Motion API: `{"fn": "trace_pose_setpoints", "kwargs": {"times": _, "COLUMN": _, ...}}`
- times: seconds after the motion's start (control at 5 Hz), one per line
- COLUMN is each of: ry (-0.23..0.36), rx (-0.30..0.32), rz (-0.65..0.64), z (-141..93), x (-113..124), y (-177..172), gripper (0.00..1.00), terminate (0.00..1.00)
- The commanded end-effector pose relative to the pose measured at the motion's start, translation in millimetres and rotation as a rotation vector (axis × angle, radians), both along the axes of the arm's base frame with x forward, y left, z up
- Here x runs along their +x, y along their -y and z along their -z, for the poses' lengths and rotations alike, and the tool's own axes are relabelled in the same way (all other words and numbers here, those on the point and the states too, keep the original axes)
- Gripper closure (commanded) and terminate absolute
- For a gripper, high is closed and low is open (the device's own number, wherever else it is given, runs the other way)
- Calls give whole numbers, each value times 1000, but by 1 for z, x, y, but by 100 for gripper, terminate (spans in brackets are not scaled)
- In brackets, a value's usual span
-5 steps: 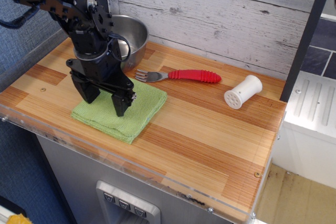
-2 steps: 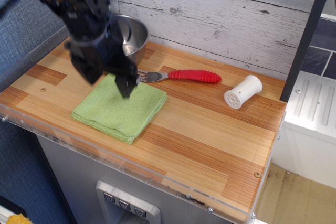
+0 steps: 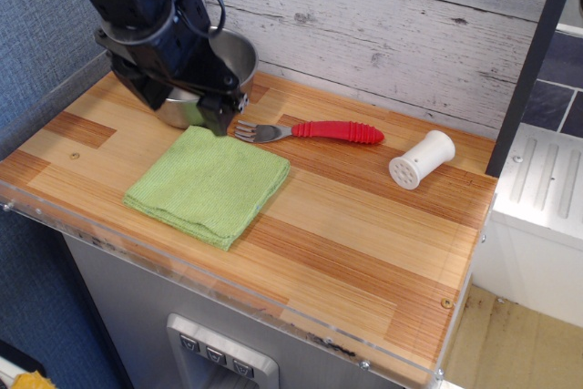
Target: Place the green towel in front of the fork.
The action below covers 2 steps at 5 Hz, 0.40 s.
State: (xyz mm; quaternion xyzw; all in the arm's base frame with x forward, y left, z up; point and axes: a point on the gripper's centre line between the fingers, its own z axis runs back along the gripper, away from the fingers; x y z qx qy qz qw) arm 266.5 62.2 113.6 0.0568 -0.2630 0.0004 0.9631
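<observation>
- No readable writing or brand shows on anything.
- One green towel [image 3: 209,185] lies flat at lower left of the wooden surface [image 3: 364,243], just below the tines of one fork [image 3: 310,131].
- One steel bowl [image 3: 214,75] sits in the upper left, partly hidden by the arm.
- One white shaker [image 3: 421,159] lies at right, well apart from the towel.
- The hand [image 3: 182,108] hangs above the towel's upper edge, fingers spread, holding nothing.

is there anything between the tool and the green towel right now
Nothing visible is in the way. The tool hangs open above the back edge of the green towel, in front of the steel bowl. The fork lies just behind the towel's right corner, off that path.
</observation>
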Motion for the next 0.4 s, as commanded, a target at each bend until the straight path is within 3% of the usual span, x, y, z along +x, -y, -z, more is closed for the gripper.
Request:
{"fn": "trace_pose_setpoints", "kwargs": {"times": 0.0, "ry": 30, "rx": 8, "rz": 3, "z": -8, "x": -2, "y": 1, "gripper": 0, "terminate": 0}}
{"fn": "trace_pose_setpoints", "kwargs": {"times": 0.2, "ry": 30, "rx": 8, "rz": 3, "z": -8, "x": -2, "y": 1, "gripper": 0, "terminate": 100}}
